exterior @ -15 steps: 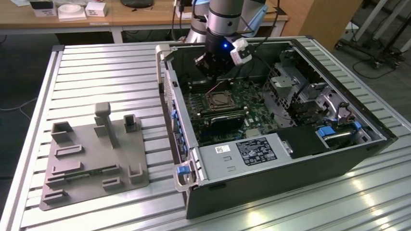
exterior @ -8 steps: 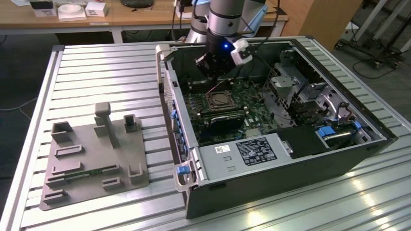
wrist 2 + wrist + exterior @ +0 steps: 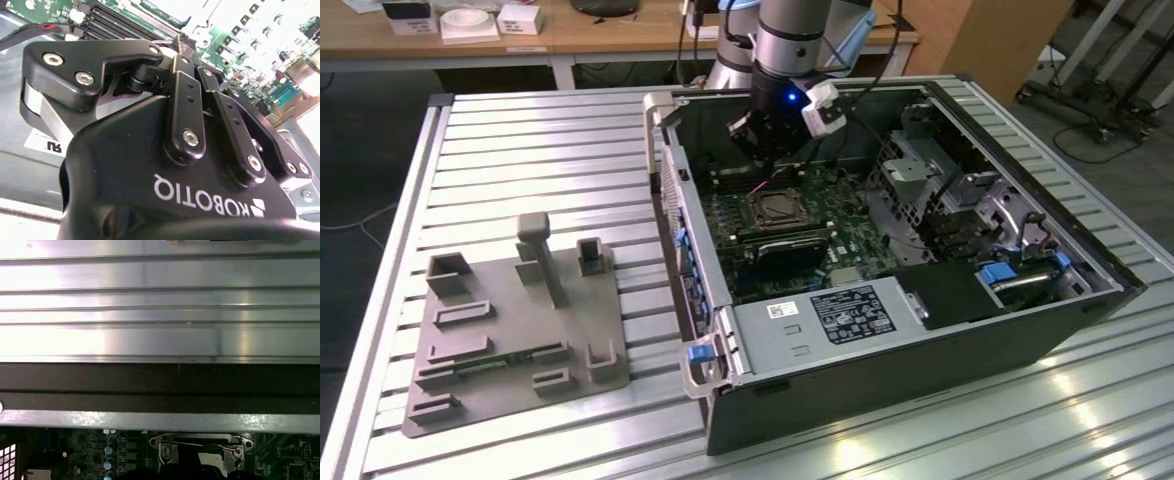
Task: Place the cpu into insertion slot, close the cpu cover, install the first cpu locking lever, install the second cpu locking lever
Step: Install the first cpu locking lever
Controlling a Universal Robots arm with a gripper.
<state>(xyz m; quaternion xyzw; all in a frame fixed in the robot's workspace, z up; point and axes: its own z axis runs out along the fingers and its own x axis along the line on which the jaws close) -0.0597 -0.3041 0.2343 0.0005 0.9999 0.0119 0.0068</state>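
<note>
Tool | above insertion slot (inside case) | near rear wall

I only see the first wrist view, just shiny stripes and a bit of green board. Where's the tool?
Observer: In the exterior view the tool hangs inside the open case, near the slot.
Operator: What are the stripes?
Observer: Table slats. The exterior view shows a grey tray lying on the table, on the exterior view's left of the case.
Operator: What else is in the case?
Observer: A silver-grey box with a white label, at the end away from the tool.
</note>
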